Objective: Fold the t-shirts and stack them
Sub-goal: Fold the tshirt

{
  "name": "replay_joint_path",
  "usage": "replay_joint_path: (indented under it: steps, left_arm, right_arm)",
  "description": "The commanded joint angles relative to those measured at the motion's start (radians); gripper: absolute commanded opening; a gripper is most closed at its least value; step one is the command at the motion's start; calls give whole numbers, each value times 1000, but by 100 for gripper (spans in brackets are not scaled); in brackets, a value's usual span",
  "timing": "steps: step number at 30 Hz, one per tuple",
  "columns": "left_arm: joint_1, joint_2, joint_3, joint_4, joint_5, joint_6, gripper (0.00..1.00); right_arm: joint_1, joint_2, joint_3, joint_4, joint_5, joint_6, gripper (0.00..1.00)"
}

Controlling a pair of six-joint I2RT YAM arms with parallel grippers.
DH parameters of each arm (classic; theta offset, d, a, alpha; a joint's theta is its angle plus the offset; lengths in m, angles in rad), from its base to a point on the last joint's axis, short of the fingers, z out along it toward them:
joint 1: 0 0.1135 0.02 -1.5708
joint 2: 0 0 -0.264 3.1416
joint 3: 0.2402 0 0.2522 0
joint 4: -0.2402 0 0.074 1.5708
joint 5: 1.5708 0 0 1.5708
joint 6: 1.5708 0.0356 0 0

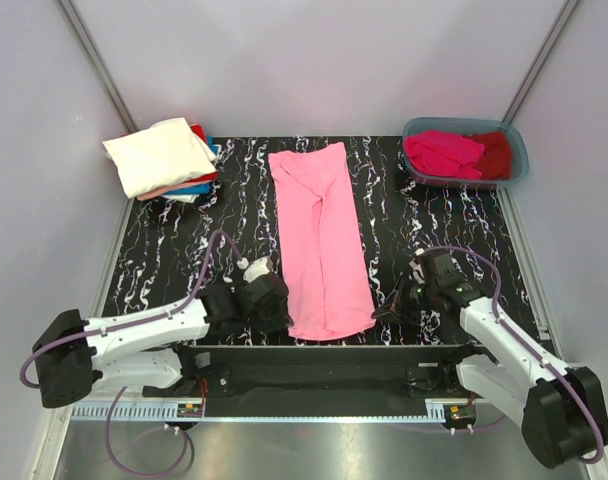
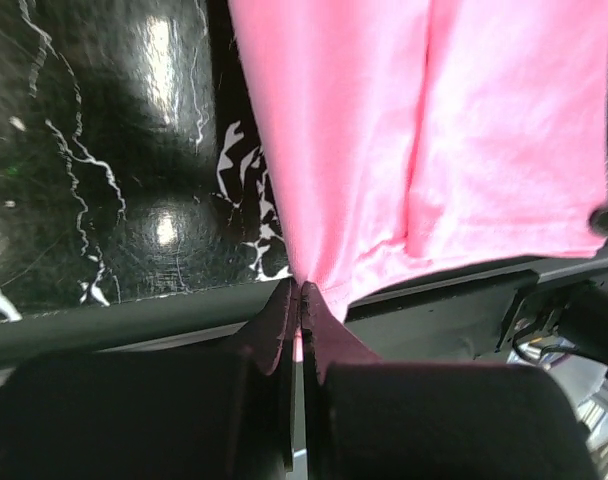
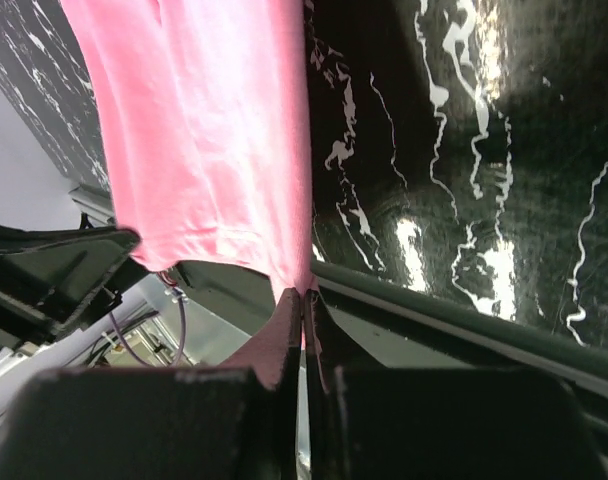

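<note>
T-shirt (image 1: 322,240) hem in left pincer (image 2: 301,300), right pincer (image 3: 304,300): wrist views only

Pale lilac walls (image 1: 314,60) enclose a glossy black bench (image 1: 434,230) veined with white marbling; bright light glints off its surface.

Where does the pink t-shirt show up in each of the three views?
Top external: pink t-shirt lies lengthwise at the table's centre.
Left wrist: pink t-shirt fills the upper right, its near corner pinched in the left gripper.
Right wrist: pink t-shirt fills the upper left, its corner pinched in the right gripper.
Shared landmark: the black marbled tabletop beside it.
</note>
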Motion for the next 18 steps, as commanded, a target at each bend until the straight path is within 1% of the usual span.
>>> replay_joint_path:
  steps: [1, 3, 5, 6, 7, 9, 10, 12, 15, 17, 18]
  left_arm:
    - [4, -30, 116, -121, -111, 5, 0]
    - [36, -13, 182, -173, -131, 44, 0]
    - [61, 10, 225, -195, -131, 90, 0]
    - [87, 17, 260, -209, -129, 107, 0]
    - [101, 33, 276, -212, -128, 123, 0]
    - [135, 51, 317, -221, -122, 162, 0]
    - [171, 63, 328, -220, -114, 176, 0]
    - [210, 99, 351, -204, -85, 222, 0]
    - [294, 158, 420, -186, -48, 281, 0]
    - [328, 212, 451, -187, -28, 323, 0]
    - [345, 231, 468, -181, -19, 339, 0]
  right_arm:
    - [7, -23, 59, -61, -19, 33, 0]
    - [5, 6, 128, -67, -3, 23, 0]
    - [5, 72, 189, -87, 29, -14, 0]
    - [5, 100, 260, -96, 41, -25, 0]
    - [5, 155, 295, -117, 67, -55, 0]
    - [5, 206, 366, -131, 93, -82, 0]
    - [0, 253, 427, -140, 112, -99, 0]
    - [-3, 301, 486, -140, 122, -112, 0]
    - [-15, 420, 628, -159, 150, -145, 0]
    - [-23, 466, 682, -160, 155, -154, 0]
    - [-27, 491, 735, -163, 156, -159, 0]
